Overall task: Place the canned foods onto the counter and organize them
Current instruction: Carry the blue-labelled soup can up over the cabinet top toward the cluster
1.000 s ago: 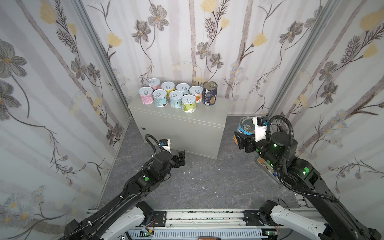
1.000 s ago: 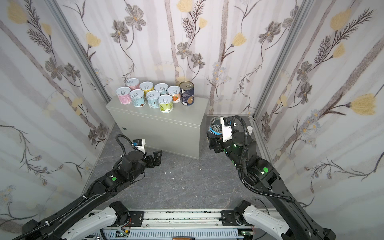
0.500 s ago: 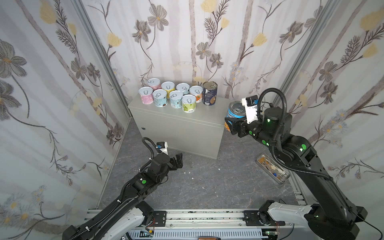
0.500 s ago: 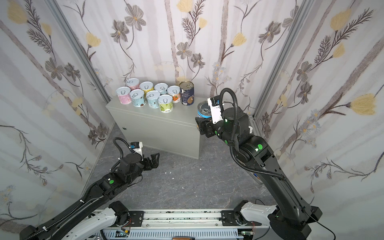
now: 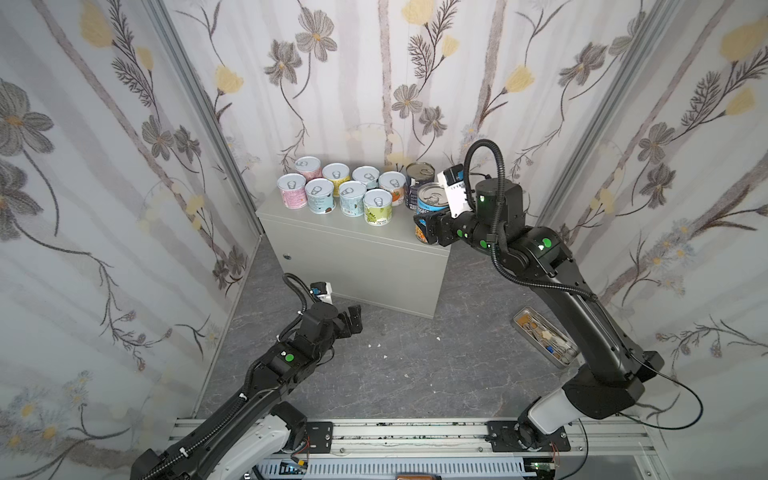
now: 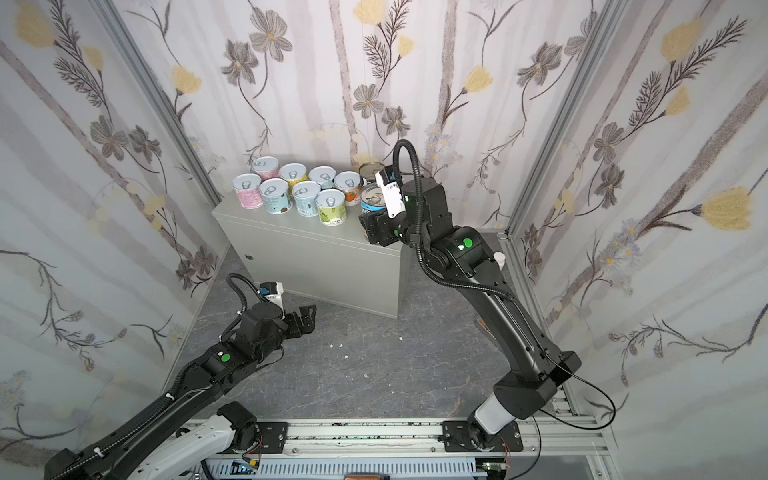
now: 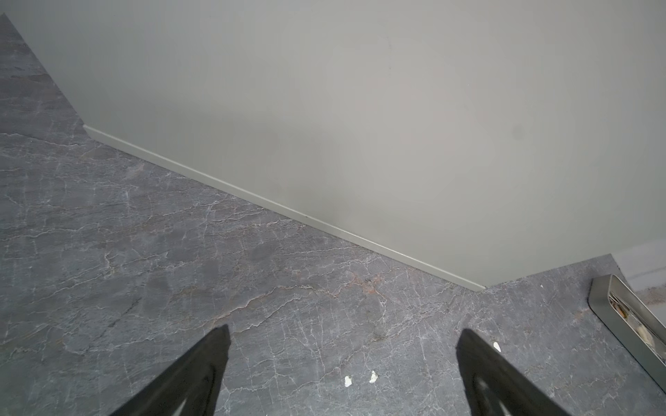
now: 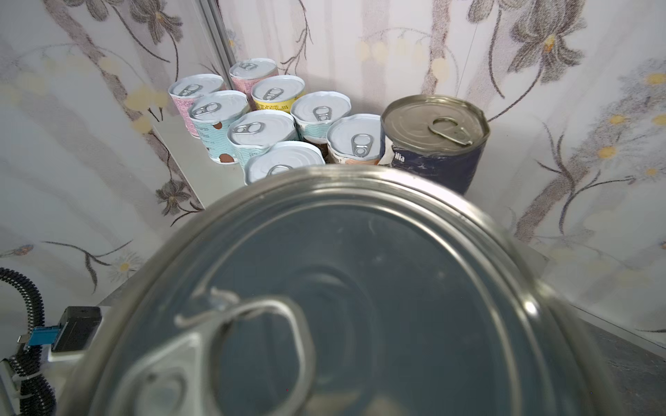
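While the blue can (image 5: pixel 432 195) sits clamped at the counter's (image 5: pixel 361 257) corner, risk: let go with its base overhanging, it would topple to the floor (image 5: pixel 395 365); pushed toward 11 o'clock, it would knock the dark can (image 5: pixel 419 173) into the short cans (image 5: pixel 349 195)
Blue can's axis: vertical, near upright; ring-pull lid faces up
Blue can's place: counter's 4 o'clock corner, just beside the dark can at its 5 o'clock; whether its base touches, I cannot tell
Right gripper (image 5: pixel 430 228): clenched around the blue can's lower body
Left gripper (image 5: pixel 352 319): spread wide, empty; well above the floor at the counter's 6 o'clock
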Controlling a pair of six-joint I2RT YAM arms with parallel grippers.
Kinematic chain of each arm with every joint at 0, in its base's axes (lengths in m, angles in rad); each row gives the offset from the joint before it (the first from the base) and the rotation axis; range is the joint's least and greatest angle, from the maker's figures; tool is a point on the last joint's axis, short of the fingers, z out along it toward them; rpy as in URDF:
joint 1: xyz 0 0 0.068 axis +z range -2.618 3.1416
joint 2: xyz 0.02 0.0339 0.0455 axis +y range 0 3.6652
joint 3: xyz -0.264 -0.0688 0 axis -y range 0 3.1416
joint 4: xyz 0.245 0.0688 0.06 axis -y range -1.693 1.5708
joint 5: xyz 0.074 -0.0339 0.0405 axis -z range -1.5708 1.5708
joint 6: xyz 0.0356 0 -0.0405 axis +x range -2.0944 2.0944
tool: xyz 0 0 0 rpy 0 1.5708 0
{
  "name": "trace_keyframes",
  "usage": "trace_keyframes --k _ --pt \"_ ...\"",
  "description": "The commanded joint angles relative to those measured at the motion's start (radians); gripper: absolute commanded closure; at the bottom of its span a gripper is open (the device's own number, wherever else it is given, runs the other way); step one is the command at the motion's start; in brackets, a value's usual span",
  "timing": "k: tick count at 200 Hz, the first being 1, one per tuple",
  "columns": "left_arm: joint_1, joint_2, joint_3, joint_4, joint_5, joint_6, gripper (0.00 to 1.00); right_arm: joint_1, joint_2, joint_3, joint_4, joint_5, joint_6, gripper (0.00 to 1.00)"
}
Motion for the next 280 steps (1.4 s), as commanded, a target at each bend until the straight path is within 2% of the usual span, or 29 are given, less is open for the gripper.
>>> trace_keyframes --k 1,39,77,225,280 --pt "0.033 0.014 0.015 0.014 0.050 -0.018 0.00 -0.014 0.059 0.075 0.127 -0.047 -0.009 0.42" --pt "0.074 0.042 0.026 0.021 0.074 -0.017 0.00 -0.031 0.184 0.211 0.111 -0.088 -0.009 0.42" --pt "0.109 0.042 0.024 0.035 0.088 -0.015 0.00 -0.033 0.251 0.266 0.120 -0.081 -0.022 0.43" --pt "0.138 0.037 0.010 0.054 0.114 -0.014 0.00 -0.037 0.316 0.269 0.177 -0.097 -0.026 0.42" --pt "0.138 0.030 0.009 0.054 0.115 -0.013 0.00 -0.041 0.319 0.268 0.169 -0.100 -0.028 0.33"
